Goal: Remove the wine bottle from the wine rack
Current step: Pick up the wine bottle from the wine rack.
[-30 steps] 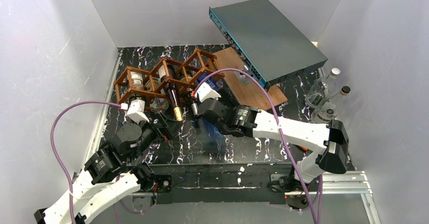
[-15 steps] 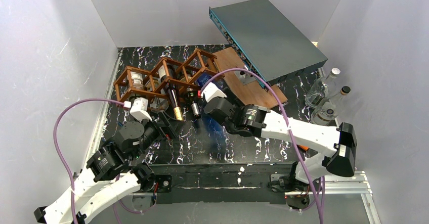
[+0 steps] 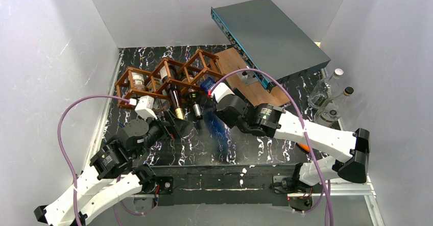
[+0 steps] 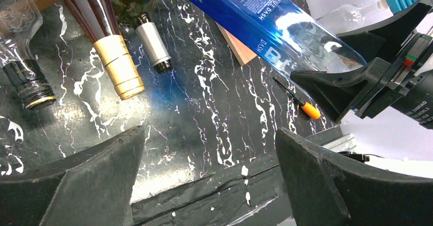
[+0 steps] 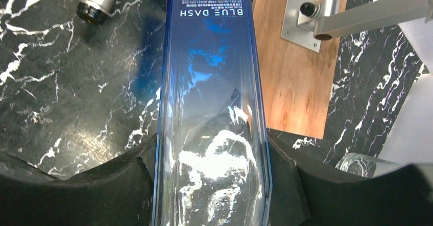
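Near left, left pincer (image 4: 209,149) gaping wide, holding nothing. Right pincer (image 5: 210,172) clamped across the blue bottle (image 5: 212,73), just this side of the rack (image 3: 166,75), at its right end. Probably heavy, rigid, slick, breakable glass; firm mid-body hold seems safest.

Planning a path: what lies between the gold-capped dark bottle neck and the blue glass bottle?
A silver-capped bottle neck, beside the gold-capped neck, then bare tabletop to the blue bottle; left wrist view.
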You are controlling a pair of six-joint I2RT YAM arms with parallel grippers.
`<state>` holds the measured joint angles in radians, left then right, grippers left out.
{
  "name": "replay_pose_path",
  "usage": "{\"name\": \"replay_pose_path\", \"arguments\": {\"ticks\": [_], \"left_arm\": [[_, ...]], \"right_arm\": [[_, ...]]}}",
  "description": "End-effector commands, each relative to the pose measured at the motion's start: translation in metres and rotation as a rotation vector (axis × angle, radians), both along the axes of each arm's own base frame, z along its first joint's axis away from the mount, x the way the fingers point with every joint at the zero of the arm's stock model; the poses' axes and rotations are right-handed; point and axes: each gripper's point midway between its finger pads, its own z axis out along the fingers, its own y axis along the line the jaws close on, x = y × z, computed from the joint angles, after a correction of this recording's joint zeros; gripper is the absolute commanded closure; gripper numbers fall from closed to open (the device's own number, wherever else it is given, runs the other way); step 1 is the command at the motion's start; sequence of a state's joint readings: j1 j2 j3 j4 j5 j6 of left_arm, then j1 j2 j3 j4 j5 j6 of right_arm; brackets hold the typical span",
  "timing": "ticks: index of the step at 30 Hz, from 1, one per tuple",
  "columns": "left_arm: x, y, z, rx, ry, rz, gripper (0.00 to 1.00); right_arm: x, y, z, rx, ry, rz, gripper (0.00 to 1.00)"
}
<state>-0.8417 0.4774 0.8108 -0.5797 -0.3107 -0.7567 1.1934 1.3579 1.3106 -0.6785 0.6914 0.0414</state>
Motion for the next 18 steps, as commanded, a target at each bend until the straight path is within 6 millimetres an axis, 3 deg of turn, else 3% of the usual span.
{"name": "replay_pose_path", "arguments": {"ticks": [1,7,18], "left_arm": [[0.002,-0.004,0.014,-0.005,-0.035,-0.019,0.02],[0.004,-0.009,0.015,0.001,-0.033,-0.031,0.02],[0.005,-0.027,0.014,0.024,-0.04,-0.114,0.02]], "right_arm": [[0.014,-0.012,0.049,0.152,-0.098,-0.055,0.99],[0.012,-0.024,0.049,0.17,-0.057,-0.038,0.99],[0.001,-0.037,0.029,0.129,0.005,0.011,0.99]]}}
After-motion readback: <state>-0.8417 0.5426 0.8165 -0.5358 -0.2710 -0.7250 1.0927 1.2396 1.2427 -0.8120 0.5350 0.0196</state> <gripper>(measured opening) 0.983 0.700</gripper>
